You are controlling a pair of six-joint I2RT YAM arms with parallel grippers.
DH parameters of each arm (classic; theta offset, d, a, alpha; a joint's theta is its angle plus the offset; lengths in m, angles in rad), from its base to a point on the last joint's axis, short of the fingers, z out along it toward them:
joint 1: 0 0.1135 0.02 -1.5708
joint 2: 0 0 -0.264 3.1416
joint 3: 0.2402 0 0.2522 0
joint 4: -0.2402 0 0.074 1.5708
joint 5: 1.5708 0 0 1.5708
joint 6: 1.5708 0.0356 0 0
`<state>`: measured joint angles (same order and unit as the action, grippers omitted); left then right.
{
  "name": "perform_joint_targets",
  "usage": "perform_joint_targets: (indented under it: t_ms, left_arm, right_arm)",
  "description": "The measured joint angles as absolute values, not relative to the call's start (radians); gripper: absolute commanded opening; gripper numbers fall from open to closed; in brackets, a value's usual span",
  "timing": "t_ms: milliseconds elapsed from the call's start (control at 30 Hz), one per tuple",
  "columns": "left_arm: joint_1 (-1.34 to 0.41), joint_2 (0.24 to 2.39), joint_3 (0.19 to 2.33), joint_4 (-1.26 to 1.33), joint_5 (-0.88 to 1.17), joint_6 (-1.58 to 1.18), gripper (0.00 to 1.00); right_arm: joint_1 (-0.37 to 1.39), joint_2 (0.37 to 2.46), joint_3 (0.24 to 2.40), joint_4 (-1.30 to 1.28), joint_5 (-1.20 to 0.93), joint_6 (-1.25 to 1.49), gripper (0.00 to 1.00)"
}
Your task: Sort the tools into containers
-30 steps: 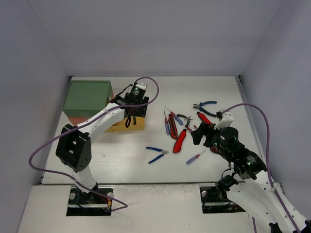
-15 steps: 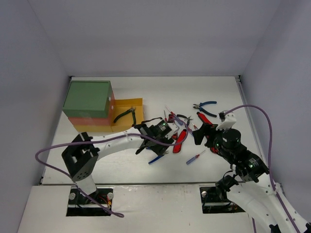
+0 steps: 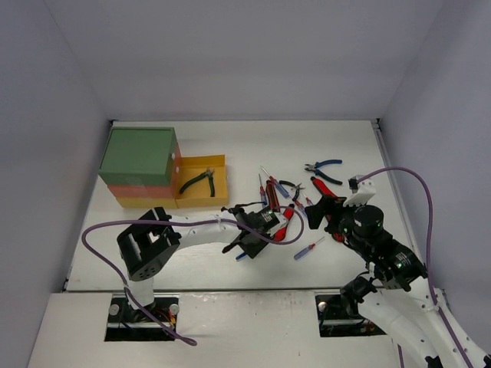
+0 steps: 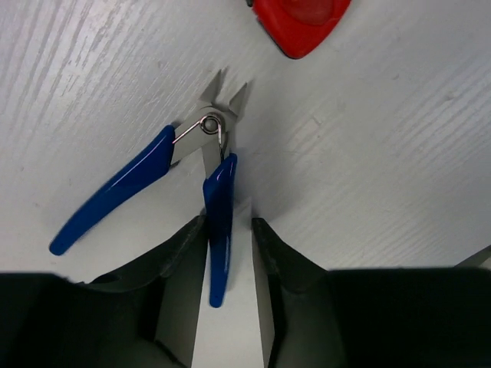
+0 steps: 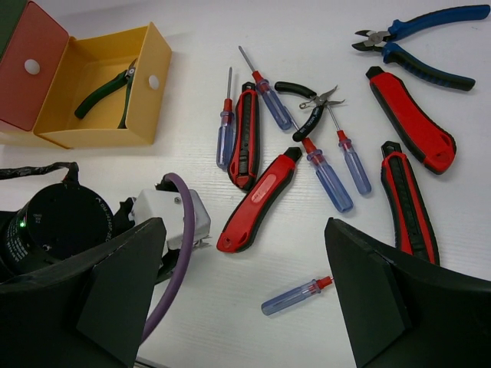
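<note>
White table [image 3: 230, 146], walled in on three sides. Cabinet [image 3: 138, 157] at far left: green top, orange-red middle, and the yellow drawer [image 3: 201, 202] at the bottom, pulled out toward the middle. One pair of green-handled pliers [image 5: 103, 96] lies inside the yellow drawer.

Left arm [image 3: 192, 228] is stretched low across the near-centre of the table. Right arm [image 3: 391, 264] is raised at the right, with its wrist over the tool pile.

Left gripper [image 4: 228, 230] is down at the table. Its jaws are narrowly apart, straddling one handle of the blue-handled pliers [image 4: 149, 157]. One finger looks to be against the handle and a thin gap shows on the other side, so it isn't clamped. These pliers lie flat with the handles splayed, and a red knife end [image 4: 303, 23] sits just beyond the nose.

Right gripper [image 5: 244, 230] has its jaws wide apart with nothing between them, hanging above the pile.

Rest of the tools are loose on the table, centre-right:
- four red-and-black utility knives [image 5: 257, 199]
- blue-handled cutters [image 5: 418, 38] at the far right
- small black-handled pliers [image 5: 307, 107]
- several blue-and-red screwdrivers [image 5: 330, 180], one screwdriver [image 5: 295, 295] lying apart on the near side
</note>
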<state>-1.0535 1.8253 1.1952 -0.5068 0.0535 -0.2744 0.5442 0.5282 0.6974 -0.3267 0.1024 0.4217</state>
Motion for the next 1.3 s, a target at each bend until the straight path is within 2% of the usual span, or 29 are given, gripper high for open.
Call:
perform_joint_targets:
  t_ms: [100, 300, 467, 567, 700, 867, 1033, 1133, 1300]
  left_arm:
    - [-1.063, 1.827, 1.196, -0.494, 0.048, -0.292, 0.0]
    - [-1.07, 1.796, 1.186, -0.503, -0.006, -0.315, 0.0]
    - [-1.055, 1.688, 1.221, -0.571, -0.11, -0.323, 0.0]
    - [-0.975, 1.616, 1.295, -0.579, -0.133, -0.32, 0.0]
    - [-0.781, 1.593, 1.406, -0.572, -0.137, -0.293, 0.0]
    - [-0.585, 1.695, 1.518, -0.579, -0.136, -0.257, 0.0]
    - [-0.505, 1.875, 1.588, -0.594, -0.132, -0.24, 0.01]
    - [-0.493, 1.955, 1.595, -0.605, -0.132, -0.237, 0.15]
    - [-0.49, 1.998, 1.62, -0.643, -0.14, -0.237, 0.44]
  right_arm:
    - [0.544, 0.528, 0.697, -0.327, 0.102, 0.422, 0.82]
    - [0.544, 0.525, 0.698, -0.327, 0.103, 0.422, 0.82]
    - [0.544, 0.514, 0.698, -0.327, 0.106, 0.422, 0.82]
    - [0.544, 0.509, 0.697, -0.327, 0.106, 0.422, 0.82]
    - [0.545, 0.499, 0.698, -0.327, 0.106, 0.422, 0.82]
    - [0.545, 0.495, 0.698, -0.327, 0.106, 0.422, 0.82]
    - [0.545, 0.494, 0.698, -0.329, 0.106, 0.426, 0.82]
    - [0.545, 0.494, 0.697, -0.329, 0.107, 0.427, 0.82]
    - [0.545, 0.501, 0.697, -0.331, 0.113, 0.429, 0.82]
